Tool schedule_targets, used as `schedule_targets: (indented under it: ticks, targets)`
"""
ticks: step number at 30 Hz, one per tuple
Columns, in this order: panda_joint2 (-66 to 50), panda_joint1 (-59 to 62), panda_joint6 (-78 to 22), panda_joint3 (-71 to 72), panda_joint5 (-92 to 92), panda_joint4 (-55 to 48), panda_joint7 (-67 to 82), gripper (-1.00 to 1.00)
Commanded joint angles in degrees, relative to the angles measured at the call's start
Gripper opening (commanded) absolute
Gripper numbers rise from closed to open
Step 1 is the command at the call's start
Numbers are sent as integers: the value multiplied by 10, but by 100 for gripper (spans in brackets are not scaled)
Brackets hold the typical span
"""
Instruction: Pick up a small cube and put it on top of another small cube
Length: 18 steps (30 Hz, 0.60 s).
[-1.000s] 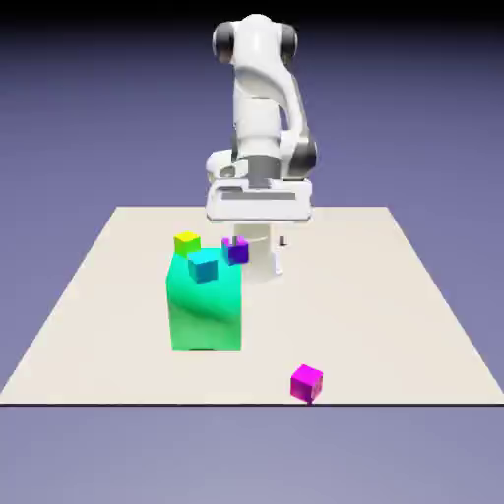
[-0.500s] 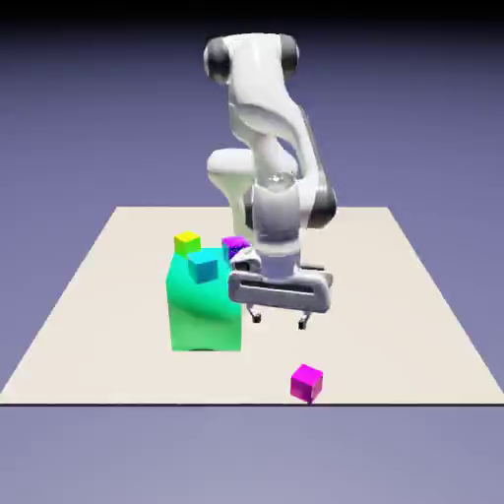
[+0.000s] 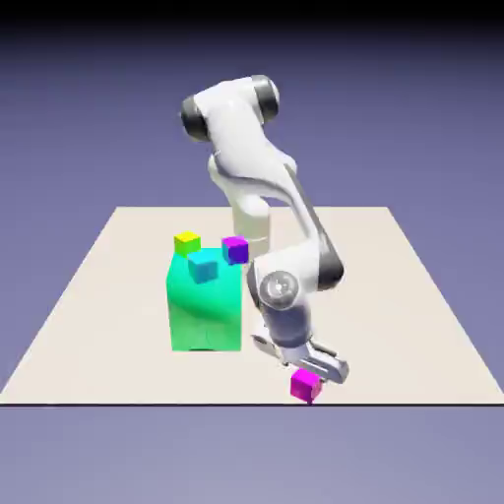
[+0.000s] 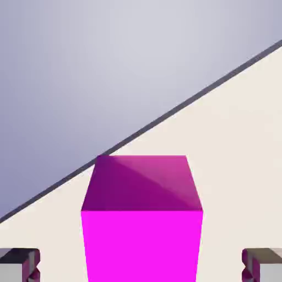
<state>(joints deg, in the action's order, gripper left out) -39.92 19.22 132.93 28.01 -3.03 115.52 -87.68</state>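
The small magenta-pink cube [image 3: 306, 385] rests on the table near its front edge, to the exterior view's right of the big green block [image 3: 205, 307]. My gripper [image 3: 307, 376] has come down right over it. In the hand view the pink cube [image 4: 142, 220] fills the lower middle, standing between my two grey fingertips [image 4: 20, 264], which sit wide apart with clear gaps on both sides. The gripper is open and not touching the cube. A cyan cube [image 3: 203, 265] lies on top of the green block.
A small yellow cube [image 3: 187, 242] and a darker violet-purple cube [image 3: 235, 249] stand on top of the green block. The table's front edge [image 4: 165, 117] runs close past the pink cube, with the blue-violet backdrop beyond.
The arm has swung forward and down from the back of the table, past the green block, until the gripper hangs over the pink cube. The cubes have not moved.
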Motion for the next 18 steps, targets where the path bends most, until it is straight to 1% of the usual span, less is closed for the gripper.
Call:
schedule_targets:
  ticks: [1, 2, 5, 7, 18]
  targets:
    - [0, 0, 0, 0, 0, 0, 0, -100]
    - [0, 0, 0, 0, 0, 0, 0, -100]
    - [58, 24, -75, 21, 21, -17, 9, -100]
    - [64, 27, -82, 24, 23, -19, 10, -100]
    - [292, -69, -263, -193, 10, 36, 239, -100]
